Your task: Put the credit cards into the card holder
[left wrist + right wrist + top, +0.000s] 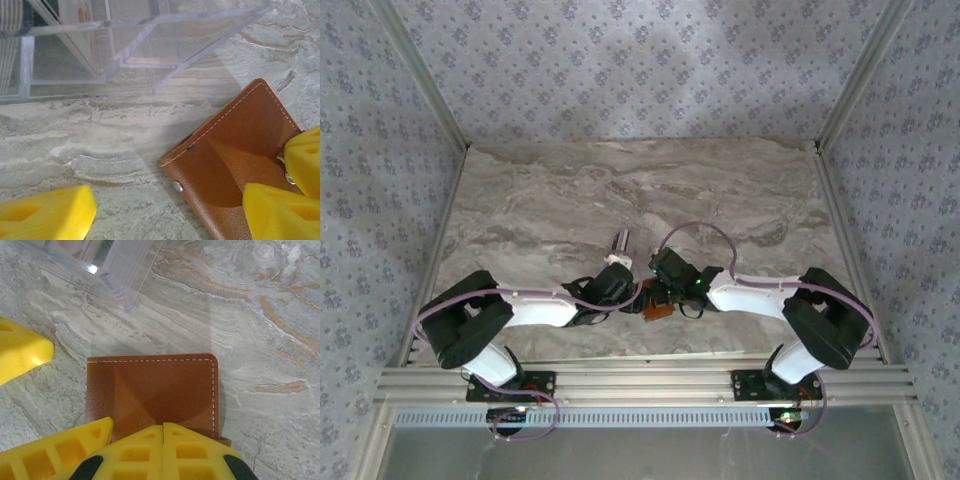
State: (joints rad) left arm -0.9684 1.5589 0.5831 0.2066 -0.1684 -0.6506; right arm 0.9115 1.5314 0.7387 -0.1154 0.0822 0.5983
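**Card holder closed and held at its edge, no card loaded yet**

The small, flat, brown leather card holder point(150, 390) lies folded shut on the grey marbled stone-pattern worktop point(260, 315), just in front of both arms. Its stitched outer face is up and none of its lining shows.

The right gripper point(163, 432) has its yellow fingers brought together over the near edge of the card holder. They sit on the leather, but I cannot tell whether they pinch a flap or only press it down.

The left gripper point(170, 200) stands wide apart and grasps nothing. One finger is over bare worktop and the other is at the corner of the card holder, just beside the right gripper's fingers. The metal snap point(177, 186) on the side of the card holder lies between the two left fingers.

A clear acrylic box point(125, 45) with dividers stands on the worktop just beyond the card holder. I cannot make out what is in it.

The task looks to be at an early stage. Neither gripper carries any of the credit cards, and nothing pokes from the closed card holder. Judging from this, it must first be opened and steadied. Each card must then be fetched and slid inside, so almost all the work remains.
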